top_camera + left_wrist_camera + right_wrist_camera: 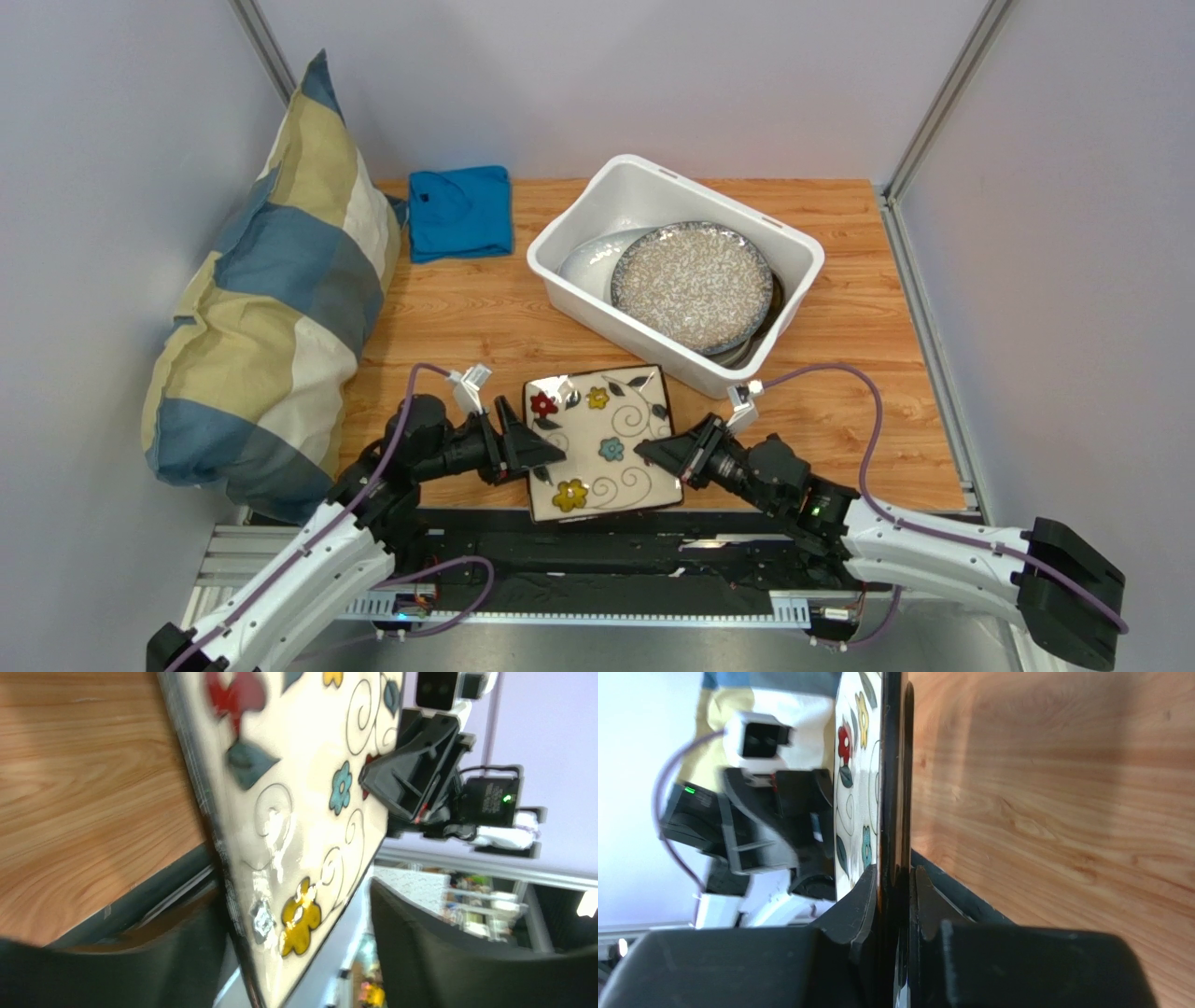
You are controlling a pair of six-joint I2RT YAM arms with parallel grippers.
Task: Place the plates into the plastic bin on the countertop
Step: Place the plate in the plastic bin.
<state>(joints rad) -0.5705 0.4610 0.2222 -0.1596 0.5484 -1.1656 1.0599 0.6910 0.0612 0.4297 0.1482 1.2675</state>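
Note:
The floral square plate is tilted at the near edge of the countertop, its near side overhanging the edge. My right gripper is shut on its right rim; the right wrist view shows the plate edge-on pinched between the fingers. My left gripper is open at the plate's left rim; in the left wrist view the plate sits between the spread fingers. The white plastic bin holds a grey-speckled round plate over a white platter.
A folded blue cloth lies at the back, left of the bin. A large blue, yellow and white pillow leans against the left wall. Metal frame rails run along the right and near edges.

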